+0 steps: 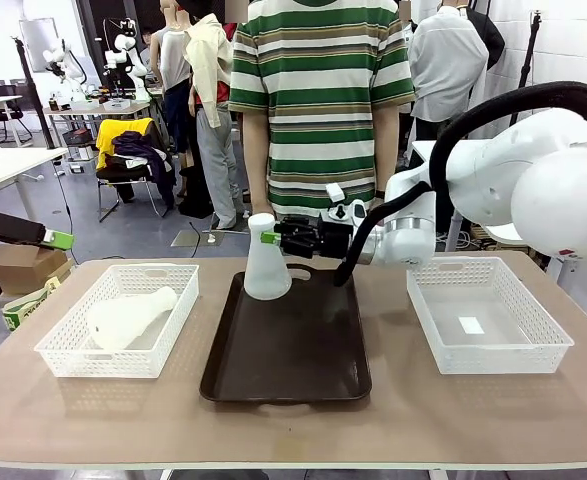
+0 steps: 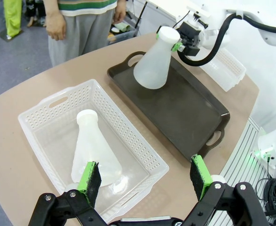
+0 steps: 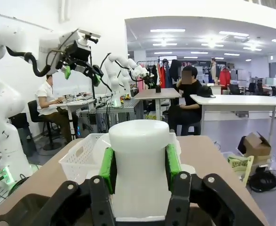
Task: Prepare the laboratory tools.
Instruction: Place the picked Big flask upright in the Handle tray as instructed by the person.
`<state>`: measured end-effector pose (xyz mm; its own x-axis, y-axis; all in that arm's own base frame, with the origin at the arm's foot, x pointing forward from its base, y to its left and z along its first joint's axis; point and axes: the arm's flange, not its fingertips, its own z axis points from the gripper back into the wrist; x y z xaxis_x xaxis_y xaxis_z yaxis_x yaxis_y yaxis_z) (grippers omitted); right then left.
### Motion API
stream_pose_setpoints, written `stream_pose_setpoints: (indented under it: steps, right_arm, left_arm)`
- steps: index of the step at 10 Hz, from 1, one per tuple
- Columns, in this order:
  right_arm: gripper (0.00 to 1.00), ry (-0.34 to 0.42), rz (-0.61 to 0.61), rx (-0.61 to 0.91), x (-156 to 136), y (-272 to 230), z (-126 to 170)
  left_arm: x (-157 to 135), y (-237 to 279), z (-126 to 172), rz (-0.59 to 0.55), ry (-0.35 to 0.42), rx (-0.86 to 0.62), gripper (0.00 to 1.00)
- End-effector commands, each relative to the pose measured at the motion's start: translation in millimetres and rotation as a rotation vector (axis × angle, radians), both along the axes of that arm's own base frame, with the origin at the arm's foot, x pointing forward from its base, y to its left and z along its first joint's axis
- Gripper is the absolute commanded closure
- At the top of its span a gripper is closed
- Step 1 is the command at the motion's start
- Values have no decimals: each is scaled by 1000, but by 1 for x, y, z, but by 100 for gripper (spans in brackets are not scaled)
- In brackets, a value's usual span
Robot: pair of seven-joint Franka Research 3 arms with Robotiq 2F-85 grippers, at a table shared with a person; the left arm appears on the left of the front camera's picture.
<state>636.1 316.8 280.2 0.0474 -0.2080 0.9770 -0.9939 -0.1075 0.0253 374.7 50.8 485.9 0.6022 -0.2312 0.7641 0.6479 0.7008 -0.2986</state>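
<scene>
One frosted-white flask (image 1: pixel 266 268) is held upright just above the far end of the dark brown tray (image 1: pixel 288 360). My right gripper (image 1: pixel 271 238) is shut on its neck from the side. The right wrist view has the green pads (image 3: pixel 106 168) pressed on both sides of the neck of this flask (image 3: pixel 138 141). The left wrist view also shows this flask (image 2: pixel 153 63) with my right gripper (image 2: pixel 178 45). A second flask (image 1: pixel 128 318) lies on its side in the left white basket (image 1: pixel 73 362). My left gripper (image 2: pixel 145 179) hangs open above the lying flask (image 2: pixel 91 150), well clear of it.
A person in a striped shirt (image 1: pixel 318 100) stands at the far edge, hands down. An empty white basket (image 1: pixel 488 355) sits right of the tray. The tray's near half is bare. Boxes and other tables lie beyond the left side.
</scene>
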Motion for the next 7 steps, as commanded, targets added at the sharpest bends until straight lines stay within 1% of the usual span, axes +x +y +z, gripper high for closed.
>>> stream_pose_setpoints:
  steps: [1, 3, 5, 6, 7]
  right_arm:
    - [100, 19, -24, 6, 8, 6, -4]
    - [100, 35, -27, -4, 7, 5, -10]
    - [100, 69, -19, -19, 5, 2, -18]
    - [100, 69, -15, -24, 4, 2, -17]
    - [96, 67, -17, -29, 3, 1, -14]
  left_arm:
    - [2, 2, -2, -11, -26, -19, 0]
    - [2, 2, -2, -11, -26, -19, 0]
    - [2, 2, -2, -11, -26, -19, 0]
    - [2, 2, -2, -11, -26, -19, 0]
    - [2, 2, -2, -11, -26, -19, 0]
